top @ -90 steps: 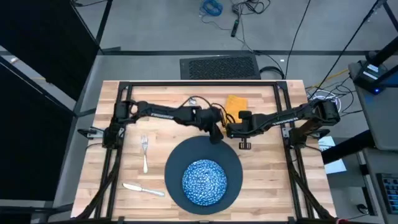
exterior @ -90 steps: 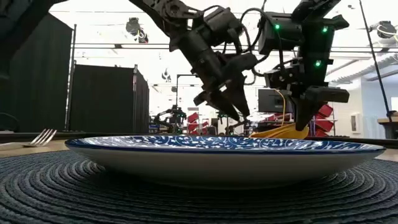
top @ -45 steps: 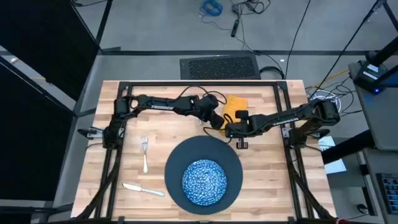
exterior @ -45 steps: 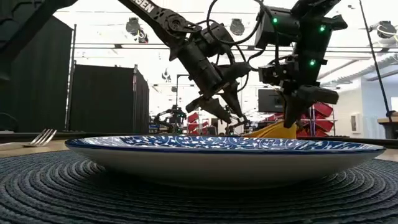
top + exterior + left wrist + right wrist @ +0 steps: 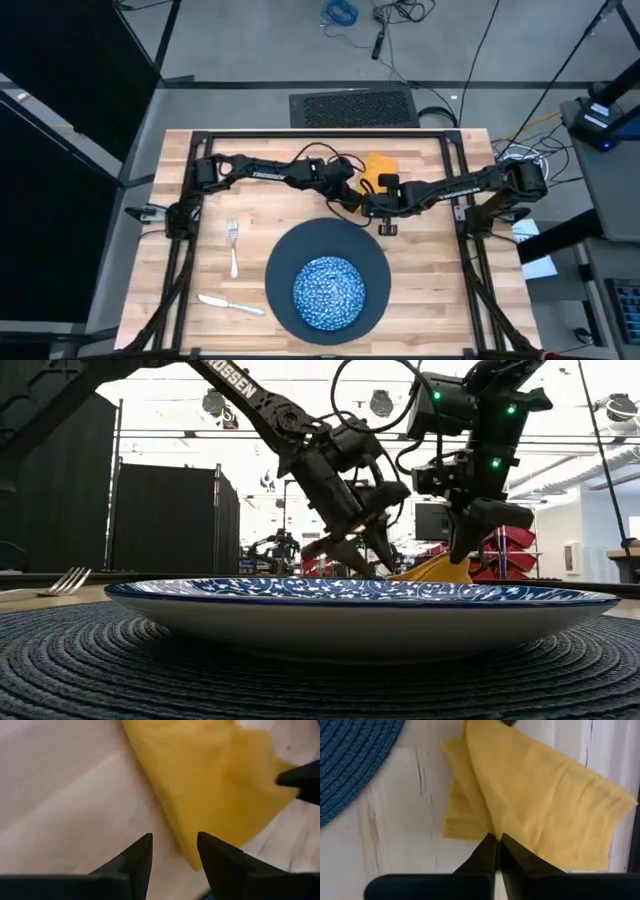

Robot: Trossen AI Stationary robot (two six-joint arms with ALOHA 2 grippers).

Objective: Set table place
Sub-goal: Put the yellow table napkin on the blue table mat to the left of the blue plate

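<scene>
A mustard-yellow napkin [image 5: 379,166] lies near the far edge of the wooden table [image 5: 260,215]. My right gripper [image 5: 496,842] is shut on it from the near side. My left gripper [image 5: 173,851] stands open low beside the napkin's left edge [image 5: 165,815], close to the right gripper. Nearer the front, a blue-and-white speckled dish [image 5: 327,292] sits on a round dark-blue woven mat [image 5: 290,250]. A fork [image 5: 232,245] and a knife [image 5: 230,303] lie flat to the left of the mat. My right gripper pinches the napkin's upper layer [image 5: 492,826] between its two fingers, at an edge or a fold. That layer rises toward the fingers [image 5: 465,545], while the folded lower layers [image 5: 456,817] stay flat on the table. My left gripper: one finger [image 5: 215,857] is at the napkin's corner; whether it touches I cannot tell.
A black metal frame [image 5: 320,137] runs along the table's far edge just behind the napkin, with the arm mounts at both sides. Bare wood lies left of the napkin and between the fork and the mat.
My left gripper has gone from over the mat's far rim toward the table's far edge and down, ending beside the napkin. My right gripper has shifted slightly toward the far edge with the napkin's layer in its fingers.
</scene>
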